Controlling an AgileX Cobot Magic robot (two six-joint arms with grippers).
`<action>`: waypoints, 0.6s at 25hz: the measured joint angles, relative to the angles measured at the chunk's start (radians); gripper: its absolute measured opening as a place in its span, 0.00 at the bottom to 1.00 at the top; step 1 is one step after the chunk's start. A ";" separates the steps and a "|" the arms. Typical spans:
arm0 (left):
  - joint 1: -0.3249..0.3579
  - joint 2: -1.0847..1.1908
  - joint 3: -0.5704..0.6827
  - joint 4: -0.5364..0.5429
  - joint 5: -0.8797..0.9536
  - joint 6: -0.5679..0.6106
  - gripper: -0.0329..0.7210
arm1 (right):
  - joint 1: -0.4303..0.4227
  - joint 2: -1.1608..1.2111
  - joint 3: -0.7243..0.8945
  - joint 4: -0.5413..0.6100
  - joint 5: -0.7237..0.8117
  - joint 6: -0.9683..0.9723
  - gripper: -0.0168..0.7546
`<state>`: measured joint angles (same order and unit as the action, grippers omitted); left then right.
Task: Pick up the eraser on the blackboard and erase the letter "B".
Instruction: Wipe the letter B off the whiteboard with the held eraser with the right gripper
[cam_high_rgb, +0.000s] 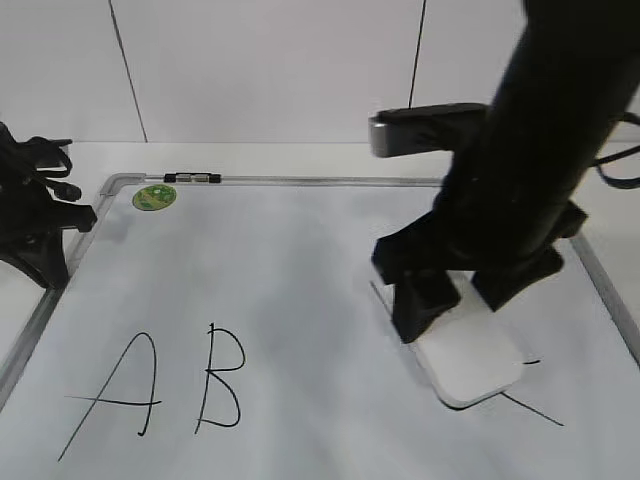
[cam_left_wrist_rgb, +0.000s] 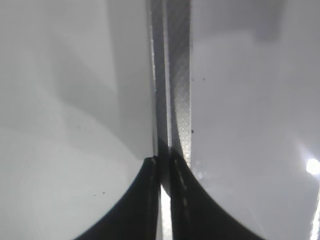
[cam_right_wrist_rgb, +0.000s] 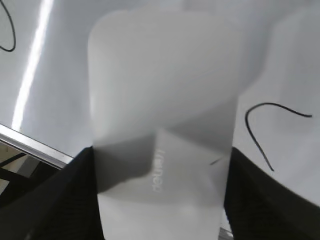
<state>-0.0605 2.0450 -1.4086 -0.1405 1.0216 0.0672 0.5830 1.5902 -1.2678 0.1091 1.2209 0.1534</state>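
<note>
Exterior: the right gripper (cam_high_rgb: 455, 300) straddles the eraser (cam_high_rgb: 470, 355) above the board (cam_high_rgb: 300, 260), well right of the "B" (cam_high_rgb: 220, 378); carrying is underway.

Left wrist: left gripper (cam_left_wrist_rgb: 164, 175) clenched, idle.

Right wrist: fingers (cam_right_wrist_rgb: 65, 190) flank the eraser (cam_right_wrist_rgb: 160, 125), seemingly gripping; next, carry to "B".

right claw (cam_high_rgb: 468, 297) astride eraser (cam_high_rgb: 472, 358) | blackboard (cam_high_rgb: 300, 290) | "B" (cam_high_rgb: 220, 378) intact
</note>
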 joint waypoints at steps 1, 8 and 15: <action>0.000 0.000 0.000 0.000 0.000 0.000 0.07 | 0.033 0.031 -0.024 -0.004 0.000 0.004 0.72; 0.000 0.000 0.000 0.000 0.001 0.000 0.07 | 0.147 0.215 -0.139 -0.001 0.000 -0.034 0.72; 0.000 0.000 0.000 0.000 0.003 0.000 0.07 | 0.151 0.328 -0.151 -0.011 -0.054 -0.046 0.72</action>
<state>-0.0605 2.0450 -1.4086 -0.1405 1.0245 0.0672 0.7338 1.9177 -1.4189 0.0986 1.1669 0.1074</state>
